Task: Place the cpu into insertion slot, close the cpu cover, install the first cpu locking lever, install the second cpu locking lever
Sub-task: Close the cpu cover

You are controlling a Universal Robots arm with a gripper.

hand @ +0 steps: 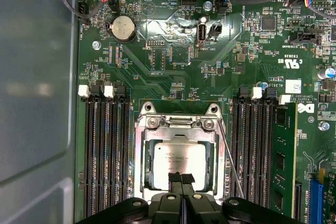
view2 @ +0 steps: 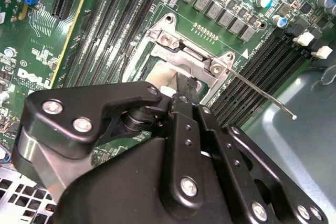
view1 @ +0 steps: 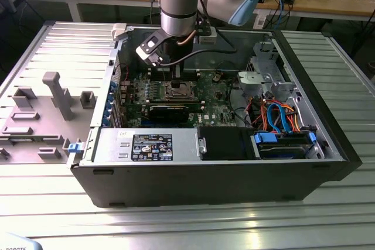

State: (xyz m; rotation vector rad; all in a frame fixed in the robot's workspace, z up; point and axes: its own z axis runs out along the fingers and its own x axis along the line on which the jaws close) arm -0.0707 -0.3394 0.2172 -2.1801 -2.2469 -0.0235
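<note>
Hovering low inside the open black computer case on the ribbed metal counter, with black jaws pressed together and pinching nothing. Pointing down at one edge of the small flat square silver-grey chip. Keeping that chip flat in the square silvery-rimmed socket on the green circuit board, with the thin silvery cover plate lying down around it. Leaving a thin wire lever sticking out loose just beside the socket.
</note>
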